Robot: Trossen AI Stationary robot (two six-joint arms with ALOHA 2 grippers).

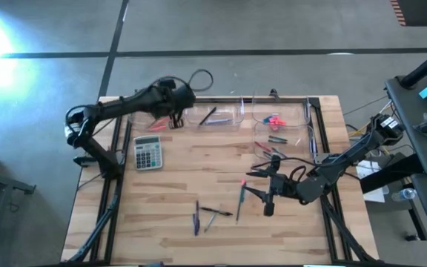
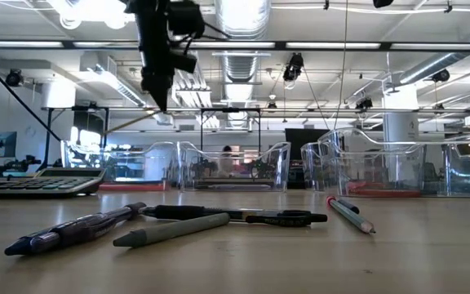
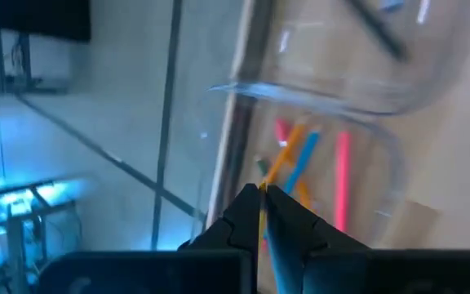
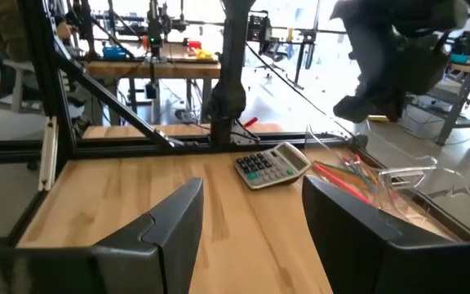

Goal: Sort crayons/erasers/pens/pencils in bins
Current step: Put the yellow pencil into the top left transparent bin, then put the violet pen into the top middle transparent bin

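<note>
My left gripper (image 1: 175, 119) hangs over the far-left bin (image 1: 153, 124), shut on a thin orange pencil (image 2: 133, 121). That bin holds pink, orange and blue pencils (image 3: 341, 171). The bin beside it (image 1: 217, 115) holds dark pens. Two more bins (image 1: 276, 119) at the far right hold small pink and red pieces. Loose pens (image 1: 196, 219) (image 1: 217, 213) and a green pencil (image 1: 241, 196) lie on the near table. My right gripper (image 1: 253, 184) hovers open above the table's right half, pointing level, nothing between its fingers. My left gripper pinches the orange pencil near one end (image 3: 266, 181) between its two fingertips, slanting down from above. The pencil is lifted clear and slopes down away from the fingers (image 2: 163, 104) over the far-left bin.
A grey calculator (image 1: 147, 153) lies at the left, near the pencil bin. Black frame rails (image 1: 117, 148) run along the table's left and right sides. Bare wood lies between the bins and the loose pens.
</note>
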